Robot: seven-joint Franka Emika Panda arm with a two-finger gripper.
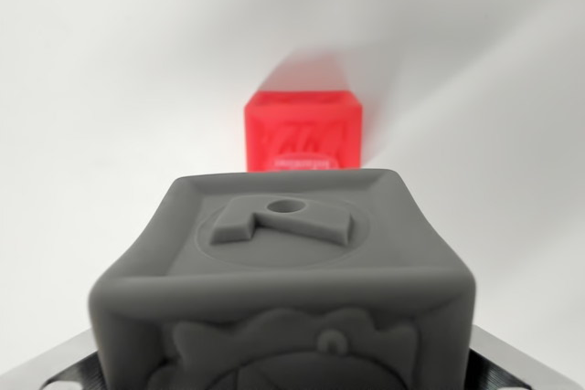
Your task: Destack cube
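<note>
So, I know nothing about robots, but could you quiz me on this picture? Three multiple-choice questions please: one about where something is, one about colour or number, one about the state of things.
1. Where is the red cube in the wrist view?
A. Beyond the grey cube, higher in the picture
B. Under the grey cube
C. At the wrist view's left edge

2. How many cubes show?
A. One
B. Two
C. Four

3. How do the two cubes stand to each other?
A. Red stacked on grey
B. Grey stacked on red
C. Not stacked; the red one sits alone on the white surface

Answers:
1. A, the red cube appears past the grey cube's top edge.
2. B, one grey and one red.
3. C, white surface surrounds the red cube's sides, with nothing on top of it.
</note>
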